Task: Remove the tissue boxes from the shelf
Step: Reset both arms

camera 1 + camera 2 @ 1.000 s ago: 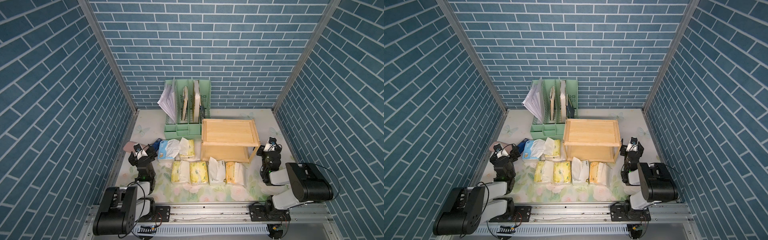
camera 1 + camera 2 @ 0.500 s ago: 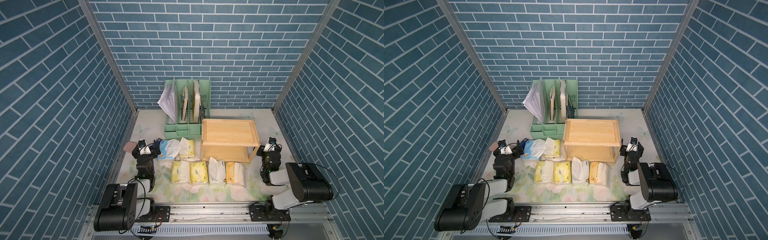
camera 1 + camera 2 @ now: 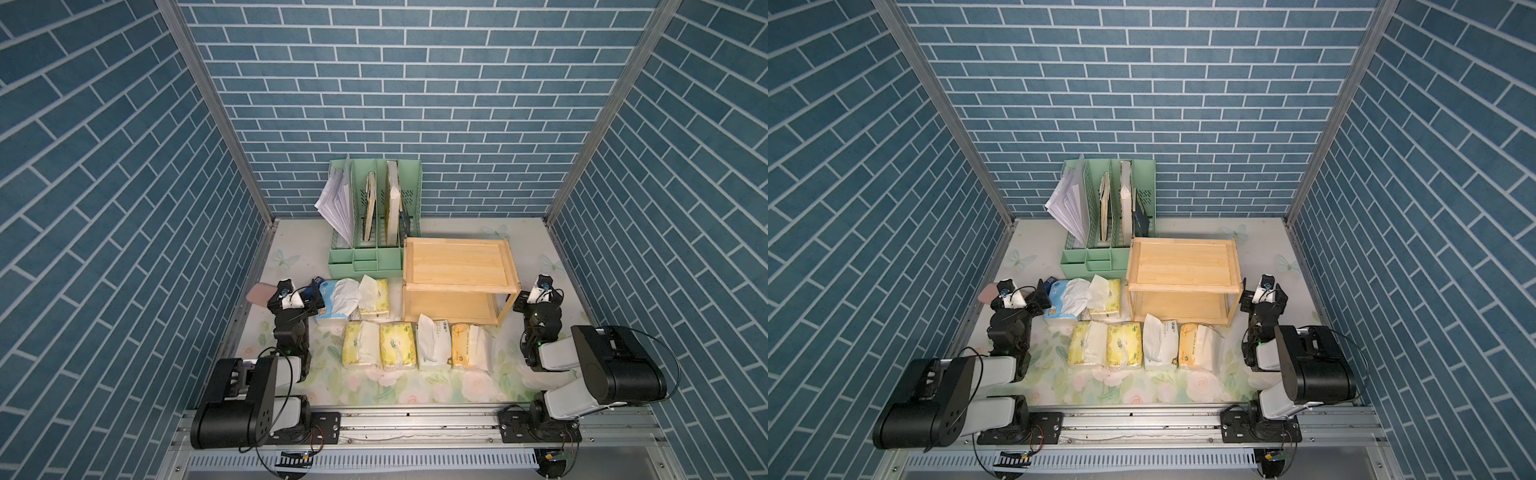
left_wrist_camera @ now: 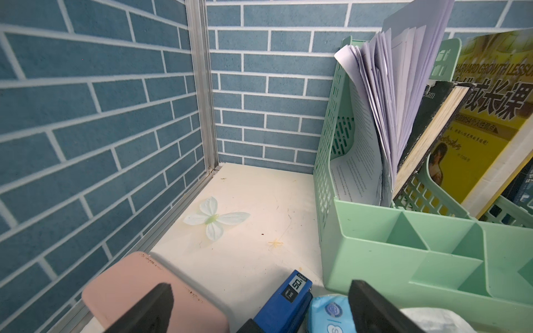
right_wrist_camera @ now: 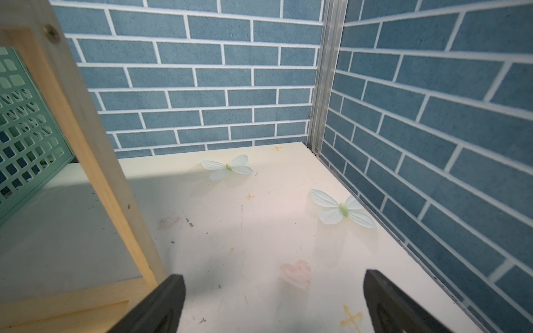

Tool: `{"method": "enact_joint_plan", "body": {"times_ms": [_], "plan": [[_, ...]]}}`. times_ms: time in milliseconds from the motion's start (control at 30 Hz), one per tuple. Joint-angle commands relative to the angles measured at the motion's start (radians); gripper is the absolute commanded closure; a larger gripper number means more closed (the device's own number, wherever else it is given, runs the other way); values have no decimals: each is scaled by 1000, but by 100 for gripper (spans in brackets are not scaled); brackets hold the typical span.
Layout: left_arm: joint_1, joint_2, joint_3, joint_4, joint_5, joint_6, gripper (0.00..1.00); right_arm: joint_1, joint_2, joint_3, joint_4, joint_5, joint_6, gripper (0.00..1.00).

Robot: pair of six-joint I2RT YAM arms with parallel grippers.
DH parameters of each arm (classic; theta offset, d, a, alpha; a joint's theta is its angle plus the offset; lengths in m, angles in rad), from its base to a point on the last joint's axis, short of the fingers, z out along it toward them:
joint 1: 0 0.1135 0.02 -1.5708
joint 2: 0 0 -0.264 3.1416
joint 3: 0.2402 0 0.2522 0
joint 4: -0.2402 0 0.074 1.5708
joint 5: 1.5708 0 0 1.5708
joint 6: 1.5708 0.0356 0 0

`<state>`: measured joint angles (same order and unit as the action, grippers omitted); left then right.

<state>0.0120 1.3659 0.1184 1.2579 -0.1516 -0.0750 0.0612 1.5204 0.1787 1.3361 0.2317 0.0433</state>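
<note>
- Pale wood first: the shelf [image 3: 457, 266] looks bare in both top views, with nothing on its top board and nothing on the part of the lower tier I can see.
- All six tissue boxes [image 3: 397, 347] lie on the table [image 3: 374, 386].
- Four sit in a row just in front of the shelf: two pale yellow, then the white pack [image 3: 432, 343], then the orange-yellow pack [image 3: 467, 349].
- The blue-white pack [image 3: 332, 297] and the third yellow pack [image 3: 376, 297] lie side by side in front of the mint-green organizer [image 3: 365, 259].
- My left gripper [image 4: 261, 288] has its jaws wide apart and holds nothing. It hangs over the pink case [image 4: 138, 291] and the blue stapler [image 4: 285, 302], just beside the blue-white pack.
- My right gripper [image 5: 274, 276] is also spread and empty, over bare table beside a shelf leg.
- I judge the job unfinished, with all six packs left to lift. Only the back of the lower tier is hidden under the top board, so I cannot vouch for that strip.
</note>
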Motion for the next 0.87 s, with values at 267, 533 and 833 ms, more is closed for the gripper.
{"method": "enact_joint_plan", "body": {"times_ms": [267,533,833], "plan": [[-52,147,96,10,16,52,0,6,5,10,-6,12,-29,0],[-52,145,97,7,16,52,0,7,6,9,-4,13,-30,0],[-52,145,98,6,15,53,0,9,6,10,-4,14,-29,0]]}}
